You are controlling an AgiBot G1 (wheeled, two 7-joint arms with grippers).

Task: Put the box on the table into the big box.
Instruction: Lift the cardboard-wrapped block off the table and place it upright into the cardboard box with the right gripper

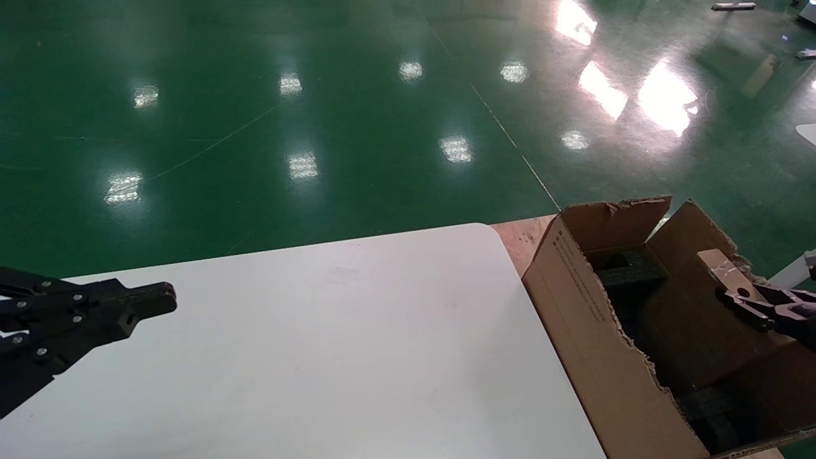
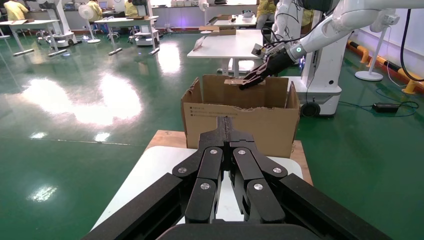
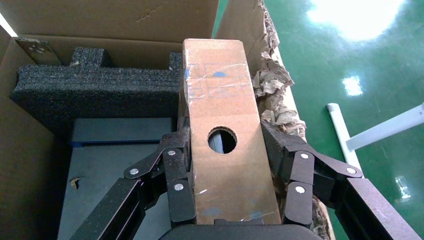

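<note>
My right gripper (image 3: 223,142) is shut on the box (image 3: 220,95), an oblong brown one with a round hole in its upper face. It holds the box over the open big box (image 1: 590,312), close to that carton's torn far-side wall. In the head view the box (image 1: 719,266) shows at the right edge, in the right gripper (image 1: 733,298). The left wrist view shows the right gripper (image 2: 248,83) at the height of the carton's rim (image 2: 270,125). My left gripper (image 1: 164,302) hangs shut and empty over the white table (image 1: 357,344) at its left side.
Black foam blocks (image 3: 95,85) and a dark flat panel (image 3: 120,132) lie inside the big box. The carton stands on a wooden surface (image 1: 519,236) beside the table's right edge. Green floor surrounds the table; a white bar (image 3: 340,130) lies on the floor beyond the carton.
</note>
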